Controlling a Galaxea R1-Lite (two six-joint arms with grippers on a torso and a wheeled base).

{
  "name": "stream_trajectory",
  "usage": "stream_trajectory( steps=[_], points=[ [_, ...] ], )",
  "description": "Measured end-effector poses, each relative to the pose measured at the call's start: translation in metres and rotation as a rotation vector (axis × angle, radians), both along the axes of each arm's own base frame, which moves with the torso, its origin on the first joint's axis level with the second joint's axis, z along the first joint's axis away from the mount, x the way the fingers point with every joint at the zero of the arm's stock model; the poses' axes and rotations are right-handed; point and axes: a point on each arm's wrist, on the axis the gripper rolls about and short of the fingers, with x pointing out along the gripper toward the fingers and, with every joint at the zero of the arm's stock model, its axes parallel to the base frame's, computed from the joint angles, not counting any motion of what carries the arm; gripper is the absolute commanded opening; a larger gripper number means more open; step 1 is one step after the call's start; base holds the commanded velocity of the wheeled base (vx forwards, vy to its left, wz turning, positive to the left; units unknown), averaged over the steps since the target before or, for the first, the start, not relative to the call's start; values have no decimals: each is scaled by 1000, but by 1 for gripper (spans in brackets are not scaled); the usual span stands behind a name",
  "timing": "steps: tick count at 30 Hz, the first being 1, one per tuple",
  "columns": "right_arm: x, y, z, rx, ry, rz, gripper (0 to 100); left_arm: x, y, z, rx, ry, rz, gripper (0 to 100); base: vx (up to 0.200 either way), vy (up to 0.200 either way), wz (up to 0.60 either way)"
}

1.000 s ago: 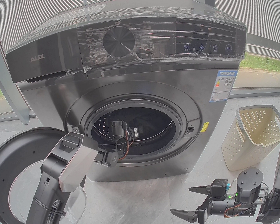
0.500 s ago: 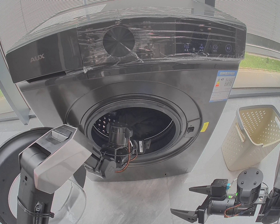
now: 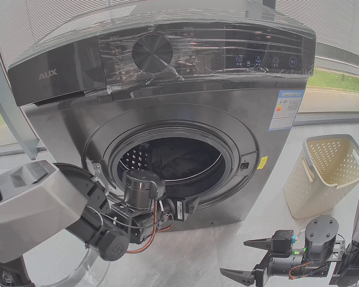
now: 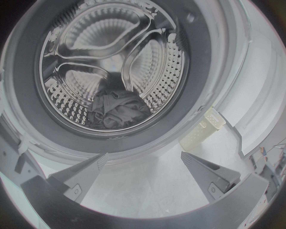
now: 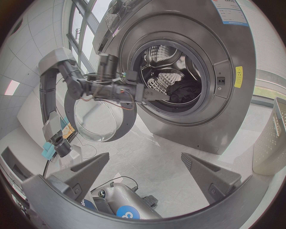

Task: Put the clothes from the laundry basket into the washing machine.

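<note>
Clothes [image 4: 117, 108] lie in the washing machine [image 3: 83, 124] drum; laundry basket [image 3: 298, 186] looks empty. Left gripper [image 4: 144, 155] sits at the opening, right gripper [image 5: 144, 156] low; both jaws apart, empty. Loading likely finished; closing the door [image 5: 99, 119] probably comes next.

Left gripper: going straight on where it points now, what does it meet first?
Probably the lower rim of the drum opening: the open left gripper aims just over it. If it clears, the dark clothes inside come next. Depth unclear.
</note>
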Motion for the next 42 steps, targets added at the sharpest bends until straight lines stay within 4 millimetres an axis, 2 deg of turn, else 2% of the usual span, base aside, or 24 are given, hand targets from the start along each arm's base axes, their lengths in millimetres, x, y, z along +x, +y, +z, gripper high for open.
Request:
stream_trajectory(
  steps=[2,7,12,16,21,28,36,42],
  points=[
    [0,0,0,0,-1,-2,100,-19,1,12,-30,-2,-20,100,0,0,0],
    [1,-1,1,-13,-19,-34,100,-48,7,38,-98,-18,-40,100,0,0,0],
    [7,-5,5,-13,-52,-94,100,-78,23,59,-147,-33,-50,100,0,0,0],
    [18,-17,14,-4,-105,-171,100,-98,39,67,-160,-44,-47,100,0,0,0],
    [35,-40,26,-6,-179,-313,100,-115,55,76,-167,-74,-17,100,0,0,0],
    [40,-57,36,-10,-223,-441,100,-125,73,79,-149,-129,55,100,0,0,0],
    [39,-60,40,-4,-240,-481,100,-127,85,81,-174,-197,86,100,0,0,0],
    [38,-60,40,-12,-245,-506,100,-130,95,73,-164,-207,113,100,0,0,0]
  ],
)
